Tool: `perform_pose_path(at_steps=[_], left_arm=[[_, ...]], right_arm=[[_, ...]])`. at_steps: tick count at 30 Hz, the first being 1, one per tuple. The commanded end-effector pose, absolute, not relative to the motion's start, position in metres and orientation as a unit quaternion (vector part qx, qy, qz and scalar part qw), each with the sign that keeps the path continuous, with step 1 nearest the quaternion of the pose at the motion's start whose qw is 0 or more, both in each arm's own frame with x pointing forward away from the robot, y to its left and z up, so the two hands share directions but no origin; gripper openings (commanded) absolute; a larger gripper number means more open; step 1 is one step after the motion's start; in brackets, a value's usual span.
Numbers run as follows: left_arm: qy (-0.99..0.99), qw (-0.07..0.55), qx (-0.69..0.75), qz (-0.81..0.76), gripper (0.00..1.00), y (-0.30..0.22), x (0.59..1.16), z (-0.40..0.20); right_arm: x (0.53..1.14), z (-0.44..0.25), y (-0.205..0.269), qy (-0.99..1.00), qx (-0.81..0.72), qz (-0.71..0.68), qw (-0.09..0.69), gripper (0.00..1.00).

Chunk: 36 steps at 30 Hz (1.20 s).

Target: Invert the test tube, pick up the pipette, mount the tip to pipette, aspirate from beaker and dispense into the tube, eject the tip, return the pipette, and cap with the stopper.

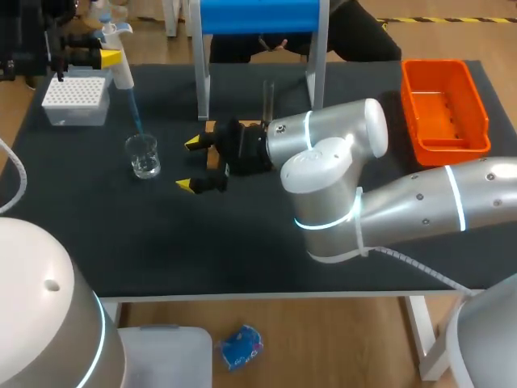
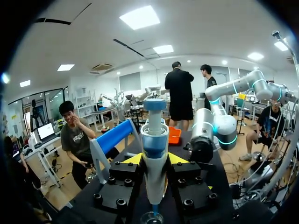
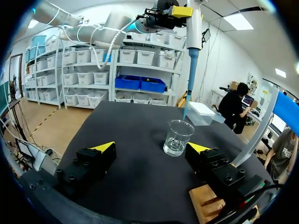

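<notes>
My left gripper [image 1: 109,56] at the table's far left is shut on the white pipette [image 1: 121,69], which hangs upright between its fingers in the left wrist view [image 2: 154,149]. The pipette's blue tip [image 3: 188,100] points down and ends just above the rim of the glass beaker [image 1: 144,155], which holds a little clear liquid [image 3: 176,139]. My right gripper [image 1: 192,164] lies low over the table right of the beaker, open, with nothing between its fingers [image 3: 152,148]. The test tube [image 1: 268,99] stands upright behind the right wrist.
A white tip box [image 1: 75,99] sits at the far left by the pipette. A wooden block [image 1: 212,145] lies under the right gripper. A blue-topped stand [image 1: 258,20] is at the back middle, and an orange bin [image 1: 446,109] at the back right.
</notes>
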State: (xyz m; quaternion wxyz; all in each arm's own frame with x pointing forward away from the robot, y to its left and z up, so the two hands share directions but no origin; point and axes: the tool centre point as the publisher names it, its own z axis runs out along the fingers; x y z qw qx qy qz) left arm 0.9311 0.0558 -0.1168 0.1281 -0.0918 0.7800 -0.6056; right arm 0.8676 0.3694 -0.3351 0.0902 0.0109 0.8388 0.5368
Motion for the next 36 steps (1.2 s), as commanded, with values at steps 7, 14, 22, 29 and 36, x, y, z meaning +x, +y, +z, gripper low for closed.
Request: perform_pose_path(at_steps=[7, 14, 22, 29, 36], left_arm=[[0.781, 0.121, -0.097, -0.605, 0.0, 0.054, 0.934, -0.133], [0.777, 0.122, -0.103, -0.609, 0.0, 0.054, 0.933, -0.141], [0.776, 0.121, -0.108, -0.61, 0.0, 0.056, 0.934, -0.151], [0.775, 0.119, -0.113, -0.61, 0.0, 0.057, 0.935, -0.158], [0.775, 0.123, -0.119, -0.608, 0.0, 0.062, 0.939, -0.168]], right_arm=[[0.868, -0.336, 0.368, 0.838, 0.01, 0.538, 0.09, 1.0], [0.868, -0.336, 0.368, 0.838, 0.01, 0.538, 0.09, 1.0], [0.868, -0.336, 0.368, 0.838, 0.01, 0.538, 0.09, 1.0], [0.868, -0.336, 0.368, 0.838, 0.01, 0.538, 0.09, 1.0], [0.868, -0.336, 0.368, 0.838, 0.01, 0.538, 0.09, 1.0]])
